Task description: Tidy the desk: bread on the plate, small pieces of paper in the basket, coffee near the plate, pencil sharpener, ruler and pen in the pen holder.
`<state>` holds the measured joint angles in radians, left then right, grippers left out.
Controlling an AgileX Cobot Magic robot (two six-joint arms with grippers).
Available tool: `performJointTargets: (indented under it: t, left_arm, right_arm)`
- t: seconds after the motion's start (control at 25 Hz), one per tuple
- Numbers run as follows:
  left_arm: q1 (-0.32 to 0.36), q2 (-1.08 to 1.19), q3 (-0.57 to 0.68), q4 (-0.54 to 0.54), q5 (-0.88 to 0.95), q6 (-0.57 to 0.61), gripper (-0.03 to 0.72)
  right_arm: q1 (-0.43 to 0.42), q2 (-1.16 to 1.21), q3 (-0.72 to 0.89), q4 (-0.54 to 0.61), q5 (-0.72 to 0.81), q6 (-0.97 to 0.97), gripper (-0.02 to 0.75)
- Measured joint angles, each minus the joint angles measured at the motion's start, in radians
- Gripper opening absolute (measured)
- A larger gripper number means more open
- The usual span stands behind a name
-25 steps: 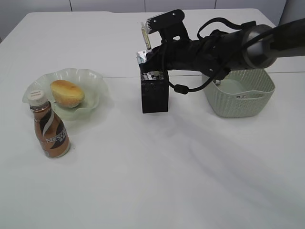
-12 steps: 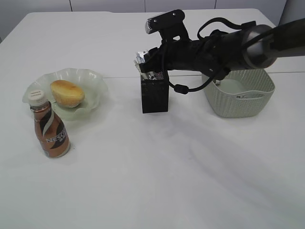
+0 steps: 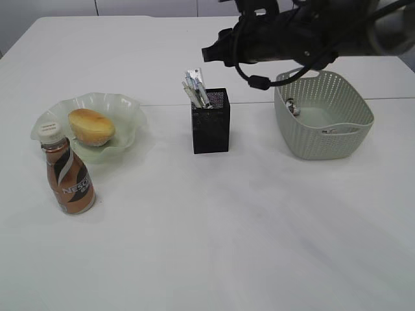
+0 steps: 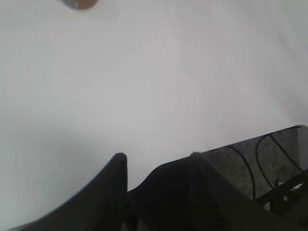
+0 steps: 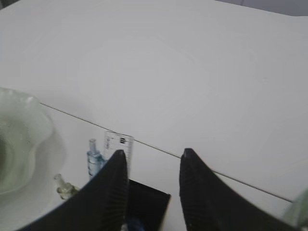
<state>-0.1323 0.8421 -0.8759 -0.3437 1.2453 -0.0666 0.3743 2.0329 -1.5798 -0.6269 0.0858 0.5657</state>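
Broad white desk (image 3: pixel 214 227) with a thin seam running across behind the objects. At upper right, dark right arm (image 3: pixel 305 29) stretched leftward high above the desk; right gripper (image 5: pixel 153 166) seen from its wrist with fingers (image 5: pixel 113 178) spread apart, nothing between them, poised over the pen holder. Grey-green perforated basket (image 3: pixel 324 133) at right, a small unclear item inside near its left wall. Pale green ruffled plate (image 3: pixel 126 116) at left, golden bread (image 3: pixel 91 126) resting on it. Brown coffee (image 3: pixel 67 172) bottle upright just in front of the plate. Black mesh pen holder (image 3: pixel 210 126) at centre, clear ruler (image 3: pixel 194 78) and pens (image 3: pixel 192 91) sticking out, leaning left. Left gripper (image 4: pixel 156 163) over bare desk, fingers parted, empty.
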Motion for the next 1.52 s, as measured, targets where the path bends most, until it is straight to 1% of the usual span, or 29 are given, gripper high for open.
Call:
performJointTargets:
  t: [0.12,0.2,0.32,0.44,0.68,0.76,0.88,0.96,1.04,1.28,1.52]
  left_arm:
    - [0.000,0.000,0.000,0.000,0.000,0.000,0.307]
    - [0.000,0.000,0.000,0.000,0.000,0.000,0.307]
    - [0.000,0.000,0.000,0.000,0.000,0.000,0.307]
    - [0.000,0.000,0.000,0.000,0.000,0.000,0.307]
    - [0.000,0.000,0.000,-0.007,0.000,0.000,0.307]
    - [0.000,0.000,0.000,-0.018,0.000,0.000,0.307]
    - [0.000,0.000,0.000,-0.032,0.000,0.000,0.307]
    - [0.000,-0.004,0.000,-0.038,0.000,0.000,0.307]
    - [0.000,-0.009,0.000,-0.041,0.000,0.000,0.307]
    - [0.000,-0.037,0.000,-0.043,0.000,0.000,0.312]
    - [0.000,-0.076,-0.004,-0.044,0.002,0.000,0.392]
  right_arm:
    - [0.000,-0.054,-0.002,-0.054,0.167,-0.004,0.302]
    - [0.000,-0.080,-0.002,-0.074,0.304,-0.051,0.302]
    - [0.002,-0.114,-0.002,-0.053,0.532,-0.171,0.302]
    - [0.002,-0.143,-0.002,0.030,0.718,-0.247,0.302]
    - [0.002,-0.193,-0.004,0.310,1.074,-0.362,0.302]
    - [0.002,-0.203,-0.004,0.400,1.121,-0.403,0.302]
    - [0.002,-0.244,-0.004,0.533,1.137,-0.482,0.302]
    - [0.002,-0.292,-0.004,0.574,1.139,-0.501,0.302]
    - [0.002,-0.361,-0.004,0.576,1.139,-0.505,0.302]
    - [0.002,-0.651,-0.004,0.525,1.153,-0.503,0.302]
    - [0.002,-0.946,-0.004,0.553,1.174,-0.503,0.302]
